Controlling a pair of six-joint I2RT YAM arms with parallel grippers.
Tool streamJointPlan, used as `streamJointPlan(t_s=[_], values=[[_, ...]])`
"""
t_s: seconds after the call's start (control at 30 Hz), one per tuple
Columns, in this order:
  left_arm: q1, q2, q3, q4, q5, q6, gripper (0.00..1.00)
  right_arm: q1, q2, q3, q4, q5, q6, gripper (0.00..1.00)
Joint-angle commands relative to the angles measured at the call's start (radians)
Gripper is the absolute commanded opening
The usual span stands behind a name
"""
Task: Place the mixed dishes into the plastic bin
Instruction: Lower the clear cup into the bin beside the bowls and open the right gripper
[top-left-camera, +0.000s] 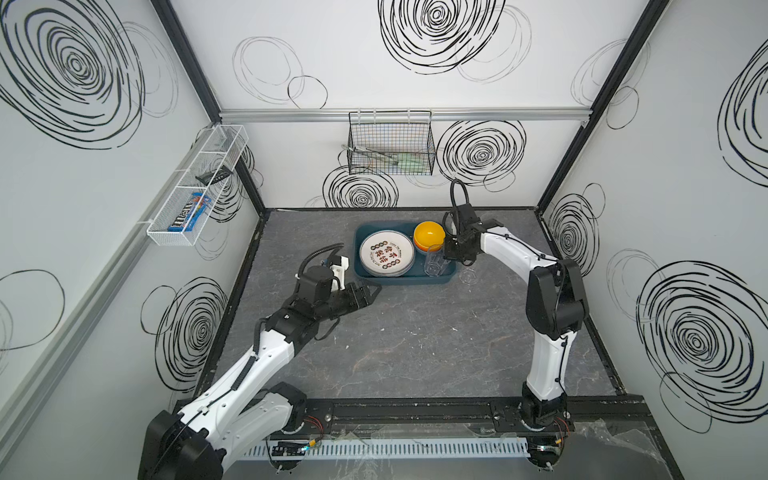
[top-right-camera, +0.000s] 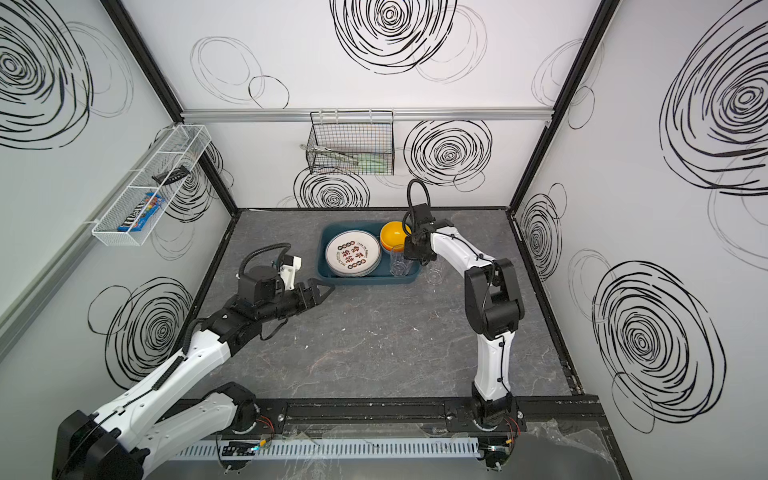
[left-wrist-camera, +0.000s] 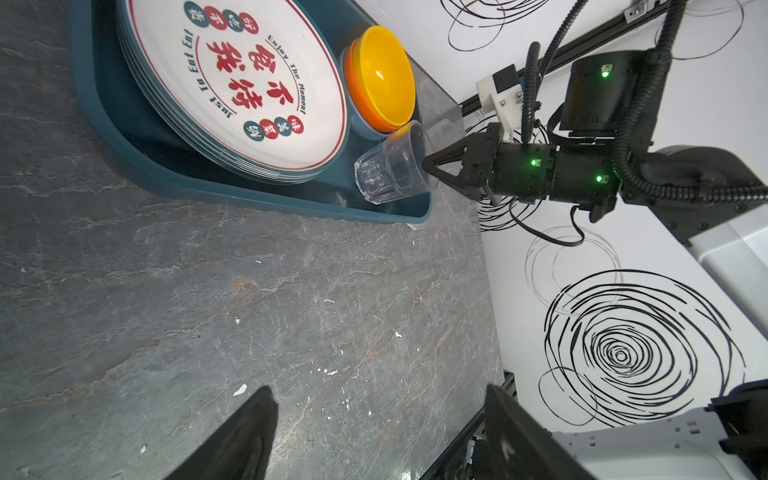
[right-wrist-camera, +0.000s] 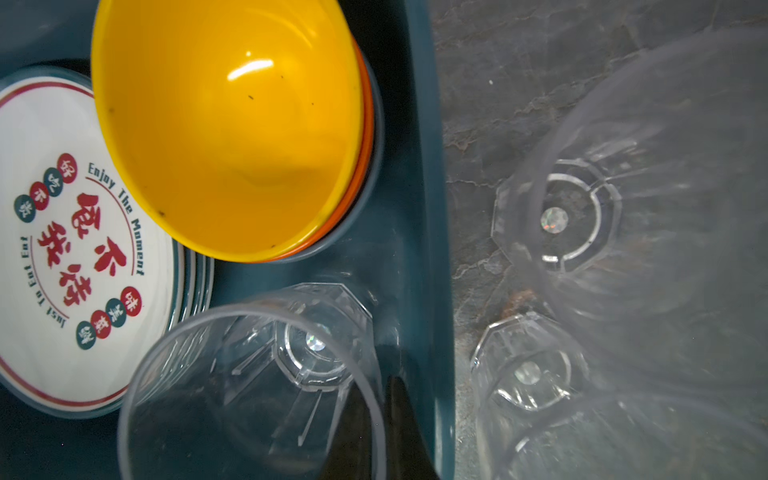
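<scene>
Teal bin, both top views: far back on the grey surface, holding stacked plates, a yellow bowl and a clear cup.
Top views, right tool: above the bin's right end, at the clear cup's rim.
Top views, left tool: spread wide, empty, near the bin's front left corner.
Left wrist view: left tool gaping over the surface; right tool pinched shut on the rim of the clear cup, inside the bin.
Right wrist view: yellow bowl beside the plates; dark finger against the clear cup; two loose cups on the surface just outside the bin's wall.
</scene>
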Motion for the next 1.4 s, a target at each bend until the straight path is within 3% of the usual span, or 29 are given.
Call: streamJointPlan(t_s=[0.0, 0.6, 0.9, 1.37], values=[[0.008, -0.020, -0.015, 0.032, 0.005, -0.009, 0.82, 0.000, 0.005, 0.000, 0.019, 0.014, 0.009, 0.01], [0.018, -0.032, -0.037, 0.036, 0.008, -0.013, 0.82, 0.032, 0.048, 0.002, 0.018, 0.040, 0.010, 0.05], [0.021, -0.034, -0.046, 0.039, 0.010, -0.018, 0.82, 0.059, 0.055, 0.012, 0.010, 0.063, 0.017, 0.21], [0.018, -0.048, -0.056, 0.062, 0.026, -0.021, 0.83, 0.075, -0.041, 0.037, -0.016, 0.086, 0.017, 0.33]])
